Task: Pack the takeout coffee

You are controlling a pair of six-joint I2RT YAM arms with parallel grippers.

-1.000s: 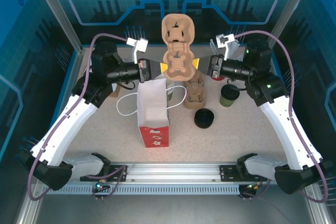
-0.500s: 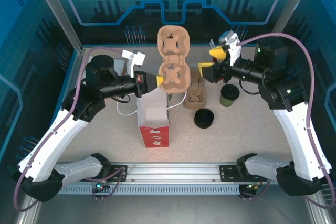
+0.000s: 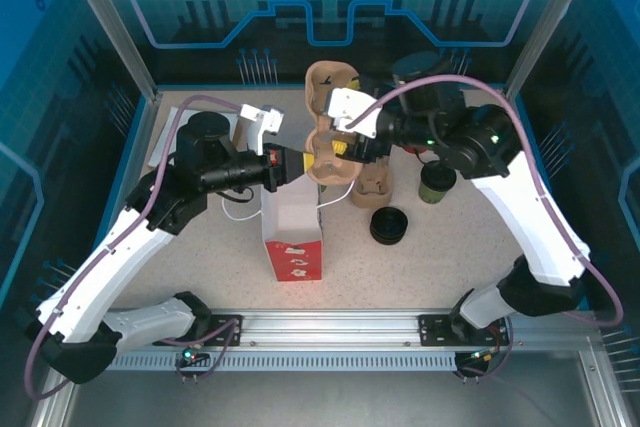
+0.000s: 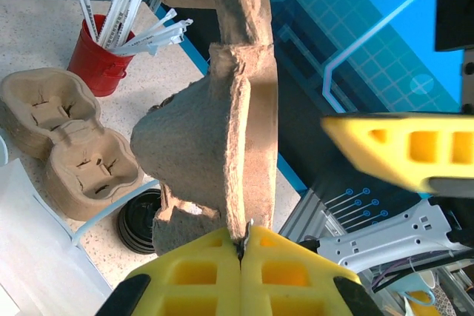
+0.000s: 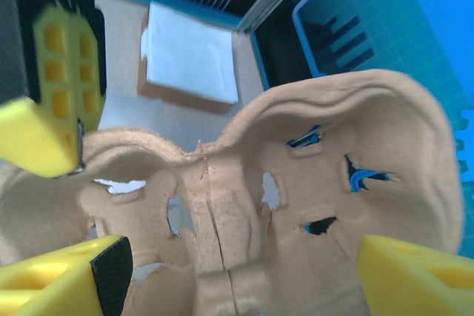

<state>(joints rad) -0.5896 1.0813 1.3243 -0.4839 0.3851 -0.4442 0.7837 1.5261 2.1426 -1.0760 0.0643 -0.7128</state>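
A: Top: left gripper [image 3: 292, 162] clamps the pulp carrier [image 3: 327, 82]; right gripper [image 3: 347, 142] stands wide around it. Progress?
B: Early, I judge: takeout coffee [image 3: 437, 182], lidded, on the table [image 3: 450, 267], unloaded; paper bag [image 3: 292, 212] nearby.
A: Left wrist?
B: Pads [image 4: 200, 275] pinch the carrier's rim; adds straws [image 4: 126, 24].
A: Right wrist?
B: Fingers [image 5: 415, 271] spread astride the carrier; adds napkins [image 5: 189, 61].

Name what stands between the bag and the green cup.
Top view: a stack of cardboard carriers stands between the bag and the green cup.
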